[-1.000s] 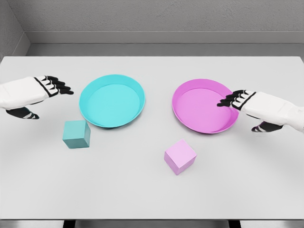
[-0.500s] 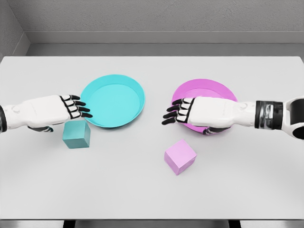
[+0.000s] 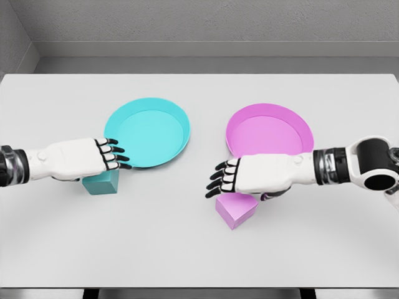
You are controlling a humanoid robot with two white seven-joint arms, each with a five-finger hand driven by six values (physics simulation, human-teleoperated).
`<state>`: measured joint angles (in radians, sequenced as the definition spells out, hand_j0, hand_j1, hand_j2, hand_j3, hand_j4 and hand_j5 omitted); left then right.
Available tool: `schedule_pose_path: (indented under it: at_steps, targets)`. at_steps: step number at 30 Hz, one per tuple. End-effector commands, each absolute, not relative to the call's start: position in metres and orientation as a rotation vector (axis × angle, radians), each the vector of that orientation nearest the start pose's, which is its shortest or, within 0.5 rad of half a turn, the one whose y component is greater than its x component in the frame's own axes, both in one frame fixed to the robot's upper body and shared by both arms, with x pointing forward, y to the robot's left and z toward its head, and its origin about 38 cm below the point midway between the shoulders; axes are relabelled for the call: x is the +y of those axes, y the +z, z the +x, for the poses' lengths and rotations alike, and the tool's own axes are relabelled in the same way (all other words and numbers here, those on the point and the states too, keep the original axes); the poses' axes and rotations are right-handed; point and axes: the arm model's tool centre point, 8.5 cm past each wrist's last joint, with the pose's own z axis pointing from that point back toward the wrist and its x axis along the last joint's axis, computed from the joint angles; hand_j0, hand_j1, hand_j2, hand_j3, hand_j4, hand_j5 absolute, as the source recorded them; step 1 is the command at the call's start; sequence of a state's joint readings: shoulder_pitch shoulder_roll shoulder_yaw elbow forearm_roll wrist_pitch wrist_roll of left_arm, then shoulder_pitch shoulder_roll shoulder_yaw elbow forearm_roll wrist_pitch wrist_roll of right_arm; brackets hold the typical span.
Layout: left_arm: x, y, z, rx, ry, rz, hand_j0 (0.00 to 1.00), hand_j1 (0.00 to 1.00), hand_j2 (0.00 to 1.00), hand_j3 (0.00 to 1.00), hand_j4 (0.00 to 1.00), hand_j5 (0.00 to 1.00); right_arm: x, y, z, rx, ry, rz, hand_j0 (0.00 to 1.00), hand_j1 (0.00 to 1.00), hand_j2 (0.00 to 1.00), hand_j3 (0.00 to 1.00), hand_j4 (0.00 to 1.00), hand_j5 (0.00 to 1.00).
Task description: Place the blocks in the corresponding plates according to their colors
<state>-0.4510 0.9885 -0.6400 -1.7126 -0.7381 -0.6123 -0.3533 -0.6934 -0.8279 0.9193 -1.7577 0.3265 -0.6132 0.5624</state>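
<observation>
Table: I see a white table (image 3: 187, 255) with 2 plates and 2 blocks on it.
Teal plate: the teal plate (image 3: 147, 131) sits left of the middle, closer to the far edge.
Pink plate: the pink plate (image 3: 269, 133) sits right of the middle, apart from the teal one.
Teal block: the teal block (image 3: 100, 184) is near the left edge, just in front of the teal plate. My hand hides its top.
Pink block: the pink block (image 3: 235, 210) is in front of the pink plate, closer to the near edge. My other hand hides its top.
Left hand: my left hand (image 3: 78, 159) is right over the teal block. Its fingers (image 3: 112, 156) are stretched out flat toward the teal plate and hold nothing.
Right hand: my right hand (image 3: 255, 175) is over the pink block. Its fingers (image 3: 223, 179) are spread and point left, and they hold nothing. I cannot tell if either hand touches its block.
</observation>
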Motion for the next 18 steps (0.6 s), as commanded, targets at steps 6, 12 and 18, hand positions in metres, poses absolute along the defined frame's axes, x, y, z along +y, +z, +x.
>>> schedule_pose_path:
  at_steps: [6,12,18]
  targets:
    - [0.297,0.182,0.361,1.544,3.005,-0.662,1.00,1.00,1.00,1.00,1.00,1.00,-0.191,0.185,0.351,1.741,-2.932,-0.064,1.00,1.00,1.00,1.00,1.00,1.00]
    - [0.298,0.179,0.361,1.440,3.038,-0.677,0.86,0.86,0.86,0.86,0.86,0.86,-0.189,0.176,0.346,1.720,-2.946,-0.107,1.00,1.00,1.00,1.00,1.00,1.00]
    - [0.295,0.176,0.359,1.409,3.034,-0.672,0.67,0.67,0.67,0.67,0.67,0.67,-0.189,0.172,0.343,1.707,-2.953,-0.121,1.00,1.00,1.00,1.00,1.00,1.00]
